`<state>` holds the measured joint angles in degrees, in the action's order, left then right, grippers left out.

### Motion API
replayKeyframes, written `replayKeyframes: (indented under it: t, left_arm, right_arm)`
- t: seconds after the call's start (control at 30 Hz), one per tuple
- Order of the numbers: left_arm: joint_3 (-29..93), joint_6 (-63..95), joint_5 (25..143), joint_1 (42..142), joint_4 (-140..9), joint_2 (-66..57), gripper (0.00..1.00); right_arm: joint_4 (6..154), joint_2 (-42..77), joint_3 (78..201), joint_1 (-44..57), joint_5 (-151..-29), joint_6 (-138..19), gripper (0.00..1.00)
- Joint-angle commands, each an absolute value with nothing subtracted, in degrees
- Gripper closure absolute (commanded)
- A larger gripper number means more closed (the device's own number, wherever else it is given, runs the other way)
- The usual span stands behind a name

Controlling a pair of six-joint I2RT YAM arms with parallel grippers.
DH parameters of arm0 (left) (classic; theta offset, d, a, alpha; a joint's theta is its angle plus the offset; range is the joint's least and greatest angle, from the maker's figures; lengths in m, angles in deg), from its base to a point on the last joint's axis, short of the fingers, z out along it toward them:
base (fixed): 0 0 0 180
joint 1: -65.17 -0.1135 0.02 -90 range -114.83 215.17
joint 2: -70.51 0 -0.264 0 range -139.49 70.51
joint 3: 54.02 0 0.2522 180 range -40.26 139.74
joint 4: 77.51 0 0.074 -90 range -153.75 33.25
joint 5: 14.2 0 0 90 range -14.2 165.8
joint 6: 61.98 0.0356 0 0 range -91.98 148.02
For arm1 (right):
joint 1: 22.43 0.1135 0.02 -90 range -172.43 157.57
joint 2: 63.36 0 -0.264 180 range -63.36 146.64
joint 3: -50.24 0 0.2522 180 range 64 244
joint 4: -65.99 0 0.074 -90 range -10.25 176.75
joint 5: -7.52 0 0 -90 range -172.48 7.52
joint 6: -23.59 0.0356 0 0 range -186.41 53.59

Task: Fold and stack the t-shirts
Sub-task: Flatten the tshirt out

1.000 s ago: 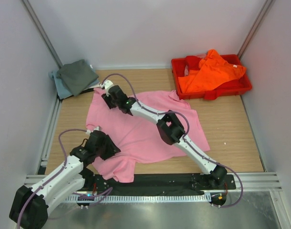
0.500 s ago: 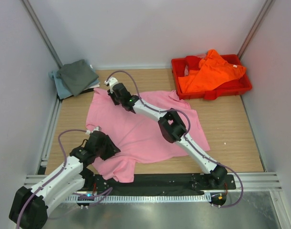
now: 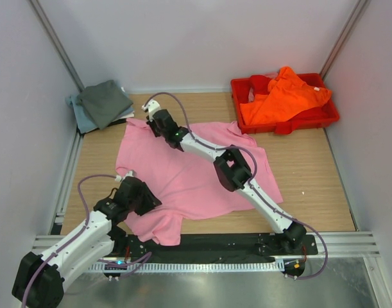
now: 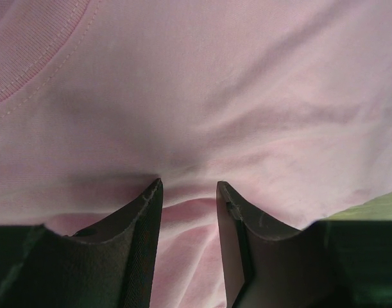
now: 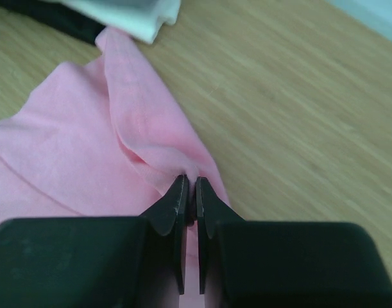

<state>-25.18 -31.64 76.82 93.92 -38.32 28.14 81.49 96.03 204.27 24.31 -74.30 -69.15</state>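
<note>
The light pink t-shirt (image 3: 196, 173) lies spread on the wooden table. My right gripper (image 3: 151, 117) reaches across it and is shut on its far left edge, pinching a fold of pink cloth in the right wrist view (image 5: 189, 183). My left gripper (image 3: 144, 196) rests on the shirt's near left part, which is bunched up. Its jaws stand apart with pink cloth bulging between them in the left wrist view (image 4: 189, 186). The bright orange t-shirt (image 3: 282, 96) lies crumpled in the red tray. The dark grey t-shirt (image 3: 104, 101) lies folded on the pale blue-grey one (image 3: 77, 115).
The red tray (image 3: 324, 119) stands at the back right against the wall. The folded stack sits in the back left corner, just beyond my right gripper; its pale edge (image 5: 135, 16) shows in the right wrist view. Walls enclose three sides.
My right gripper has moved toward the back of the table, drawing the pink shirt's far left edge with it. The left arm has not moved.
</note>
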Motion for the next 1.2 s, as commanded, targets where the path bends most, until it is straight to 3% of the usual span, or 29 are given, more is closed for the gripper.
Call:
replayKeyframes:
  t: [0.0,0.2,0.27,0.33,0.47,0.63,0.87,1.17]
  left_arm:
    - [-26.28,-31.48,74.04,94.08,-36.68,27.62,0.59]
    - [-26.19,-31.48,73.96,94.08,-36.59,27.62,0.59]
    - [-26.19,-31.48,73.87,94.08,-36.51,27.71,0.6]
    - [-26.19,-31.57,73.78,94.08,-36.51,27.54,0.59]
    - [-26.02,-31.4,73.78,94.08,-36.51,27.36,0.6]
    - [-26.19,-31.4,73.78,94.08,-36.42,27.62,0.6]
    - [-23.05,-31.48,71.95,94.17,-33.88,26.13,0.62]
    - [3.82,-20.87,61.93,94.44,-23.5,14.54,0.27]
  right_arm:
    - [69.66,94.13,207.61,22.22,-69.39,-69.93,0.96]
    - [59.98,97.92,212.1,18.8,-65.96,-65.11,0.97]
    - [58.4,98.27,211.75,17.92,-65.79,-61.85,0.81]
    - [57.86,98.88,212.09,16.86,-64.91,-60.35,0.72]
    - [59.87,96.79,208.94,16.24,-60.96,-59.82,0.01]
    - [62.69,89.68,200.78,16.07,-57.26,-59.73,0.0]
    - [64.27,65.1,176.79,16.24,-59.01,-57.98,0.0]
    - [73.75,39.67,146.9,16.42,-58.49,-52.79,0.0]
